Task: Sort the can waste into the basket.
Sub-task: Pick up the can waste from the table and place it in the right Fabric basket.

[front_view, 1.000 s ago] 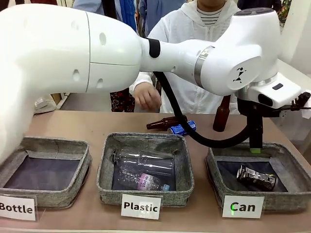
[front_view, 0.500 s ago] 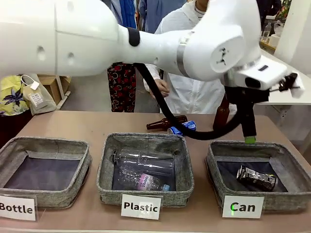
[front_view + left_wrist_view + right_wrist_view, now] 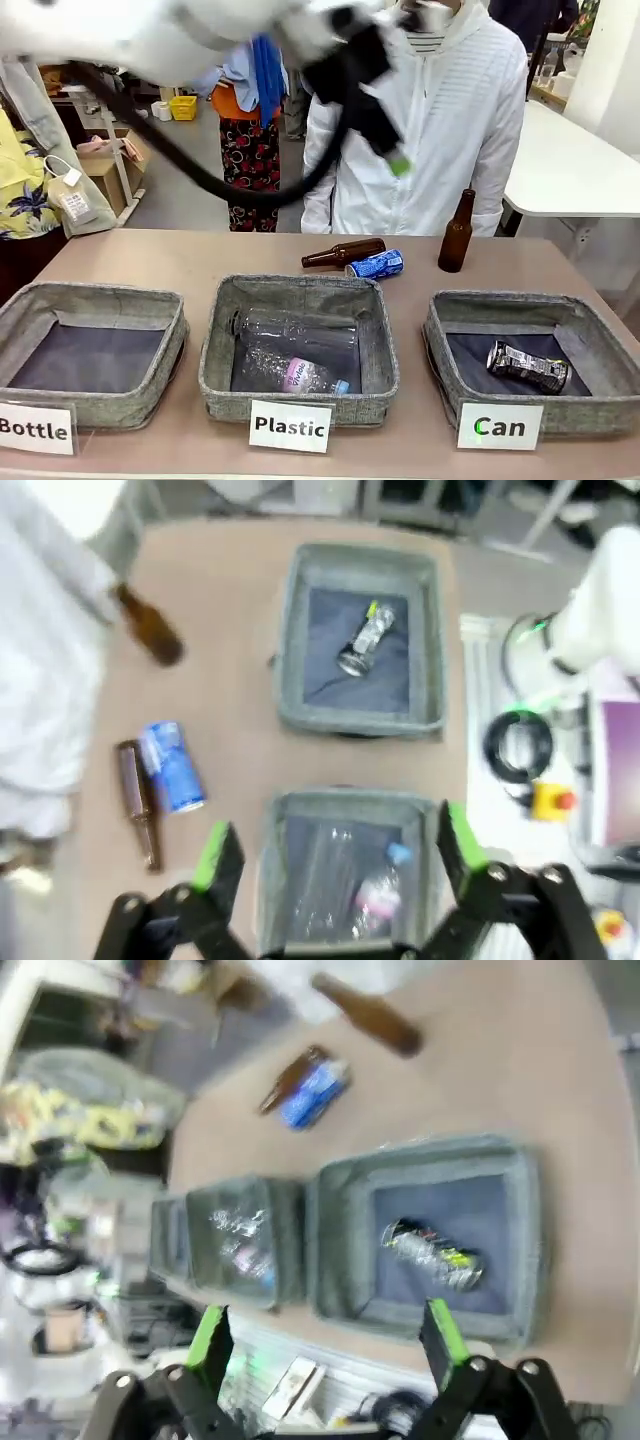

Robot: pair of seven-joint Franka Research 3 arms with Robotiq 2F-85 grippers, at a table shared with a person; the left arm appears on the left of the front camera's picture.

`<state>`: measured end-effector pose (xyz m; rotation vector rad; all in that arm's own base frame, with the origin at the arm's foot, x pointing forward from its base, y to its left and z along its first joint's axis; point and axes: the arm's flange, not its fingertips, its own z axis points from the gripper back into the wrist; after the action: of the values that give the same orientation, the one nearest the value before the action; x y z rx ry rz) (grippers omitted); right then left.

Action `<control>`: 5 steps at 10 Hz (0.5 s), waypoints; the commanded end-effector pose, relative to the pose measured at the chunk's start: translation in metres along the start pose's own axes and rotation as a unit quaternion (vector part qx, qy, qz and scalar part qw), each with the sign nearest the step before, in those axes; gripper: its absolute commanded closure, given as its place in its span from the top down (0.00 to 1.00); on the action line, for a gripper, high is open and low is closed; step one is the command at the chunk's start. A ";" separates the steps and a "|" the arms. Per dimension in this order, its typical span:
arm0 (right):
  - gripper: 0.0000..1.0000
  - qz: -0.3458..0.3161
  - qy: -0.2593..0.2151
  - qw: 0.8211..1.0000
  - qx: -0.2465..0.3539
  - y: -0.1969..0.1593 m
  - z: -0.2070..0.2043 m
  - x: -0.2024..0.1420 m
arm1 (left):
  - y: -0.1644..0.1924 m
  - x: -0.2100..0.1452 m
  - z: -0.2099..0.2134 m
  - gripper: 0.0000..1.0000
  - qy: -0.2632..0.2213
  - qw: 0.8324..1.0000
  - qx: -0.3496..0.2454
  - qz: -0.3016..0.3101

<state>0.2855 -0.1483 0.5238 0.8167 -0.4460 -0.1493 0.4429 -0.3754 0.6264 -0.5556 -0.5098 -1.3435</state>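
Observation:
A black can (image 3: 527, 366) lies on its side inside the grey basket (image 3: 441, 335) signed "Can", at the right. A blue can (image 3: 376, 265) lies on the table behind the middle basket. High above them my left arm sweeps, blurred, in front of the person; one of its green pads (image 3: 400, 163) shows. In the left wrist view my left gripper (image 3: 335, 845) is open and empty, far above the blue can (image 3: 172, 767) and the black can (image 3: 365, 640). My right gripper (image 3: 325, 1342) is open and empty too, high over the basket (image 3: 340, 1240), black can (image 3: 432, 1255) and blue can (image 3: 312, 1092).
The middle basket (image 3: 300, 290), signed "Plastic", holds clear bottles. The left basket (image 3: 100, 298), signed "Bottle", holds nothing. One brown bottle (image 3: 343, 252) lies beside the blue can and another (image 3: 456, 233) stands upright. A person in a white jacket (image 3: 440, 130) stands at the far edge.
My left arm has lifted away from above the Can basket and swung up and to the left. Both cans stay where they were.

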 end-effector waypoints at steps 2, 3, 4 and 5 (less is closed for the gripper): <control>1.00 -0.001 0.146 0.983 0.115 0.030 -0.052 0.019 | 0.000 -0.183 0.099 1.00 -0.142 0.987 -0.012 0.080; 1.00 -0.011 0.182 0.971 0.153 0.034 -0.074 0.018 | 0.008 -0.260 0.126 1.00 -0.197 0.971 -0.009 0.133; 1.00 -0.026 0.198 0.960 0.195 0.033 -0.089 0.022 | 0.012 -0.326 0.145 1.00 -0.249 0.954 -0.012 0.168; 1.00 -0.047 0.215 0.946 0.239 0.027 -0.103 0.026 | 0.009 -0.387 0.154 1.00 -0.299 0.936 -0.029 0.186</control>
<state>0.3372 -0.0571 0.4922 1.2370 -0.0589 0.0664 0.3972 -0.0286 0.5298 -0.9970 -0.7804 -0.8576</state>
